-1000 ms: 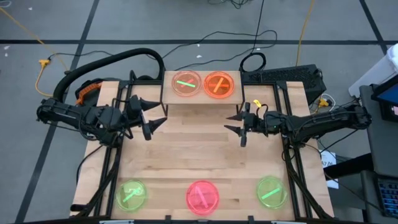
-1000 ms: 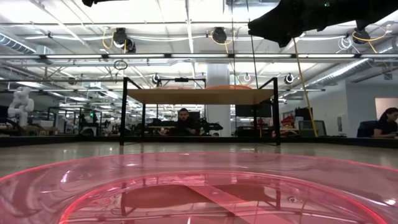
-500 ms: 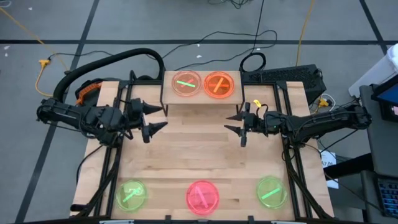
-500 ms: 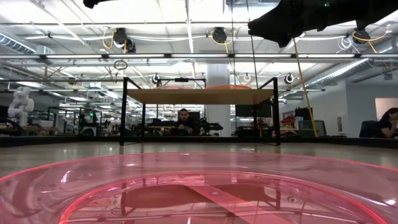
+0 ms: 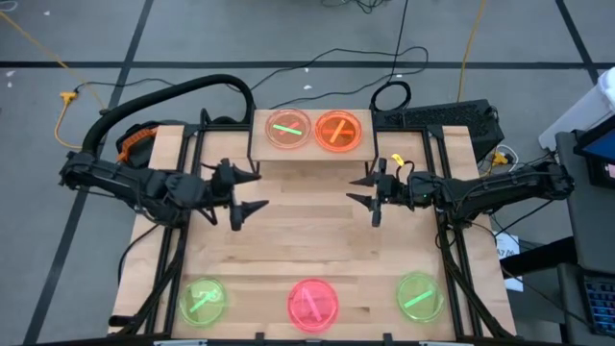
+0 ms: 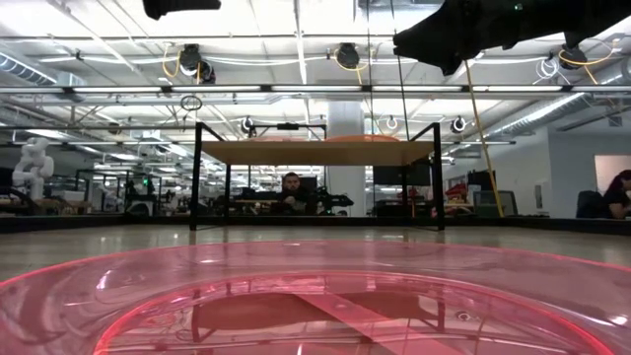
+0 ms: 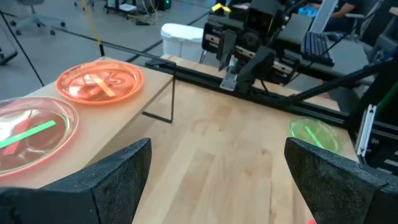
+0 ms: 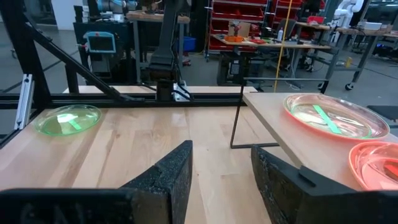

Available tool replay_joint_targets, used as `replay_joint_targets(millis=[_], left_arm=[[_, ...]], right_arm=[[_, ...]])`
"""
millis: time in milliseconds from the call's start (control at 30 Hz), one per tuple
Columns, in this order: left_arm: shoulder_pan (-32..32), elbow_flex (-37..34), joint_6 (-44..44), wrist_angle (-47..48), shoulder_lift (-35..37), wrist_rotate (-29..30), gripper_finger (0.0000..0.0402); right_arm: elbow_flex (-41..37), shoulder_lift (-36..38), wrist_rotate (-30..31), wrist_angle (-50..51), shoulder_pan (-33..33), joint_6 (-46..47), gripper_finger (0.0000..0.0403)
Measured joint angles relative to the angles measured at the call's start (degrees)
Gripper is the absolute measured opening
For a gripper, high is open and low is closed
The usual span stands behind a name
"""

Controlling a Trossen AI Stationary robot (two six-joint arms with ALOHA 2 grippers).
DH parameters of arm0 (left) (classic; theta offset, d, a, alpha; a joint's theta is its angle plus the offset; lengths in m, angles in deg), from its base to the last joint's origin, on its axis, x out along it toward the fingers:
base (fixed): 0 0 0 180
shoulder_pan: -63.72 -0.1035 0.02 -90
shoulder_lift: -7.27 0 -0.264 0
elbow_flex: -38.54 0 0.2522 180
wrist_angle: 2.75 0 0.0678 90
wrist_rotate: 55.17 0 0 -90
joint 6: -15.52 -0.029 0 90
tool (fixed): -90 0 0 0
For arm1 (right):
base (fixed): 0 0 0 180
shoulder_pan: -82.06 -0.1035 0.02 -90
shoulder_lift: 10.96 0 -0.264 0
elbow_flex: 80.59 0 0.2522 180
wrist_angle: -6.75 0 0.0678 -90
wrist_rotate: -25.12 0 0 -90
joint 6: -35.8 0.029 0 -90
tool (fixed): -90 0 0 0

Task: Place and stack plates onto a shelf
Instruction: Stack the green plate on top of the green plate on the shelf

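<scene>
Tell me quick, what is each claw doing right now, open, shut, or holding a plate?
Left gripper: open, holding nothing, above the table in front of the shelf.
Right gripper: open, holding nothing, waiting across from it.

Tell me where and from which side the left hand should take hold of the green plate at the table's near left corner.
Grip the rim. The green plate lies flat on the table, so only its raised edge offers a pinch. Come from above on the side facing the table's middle, one finger inside, one outside. The left hand, open, probably has clear travel there; the pink plate sits well apart.
</scene>
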Motion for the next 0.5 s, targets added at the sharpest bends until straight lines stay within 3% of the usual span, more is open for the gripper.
replay_joint_targets(millis=[500], left_arm=[[1.0,0.0,0.0,0.3,-0.3,-0.1,0.0372]], right_arm=[[0.0,0.0,0.0,-0.5,0.0,-0.3,0.0148]])
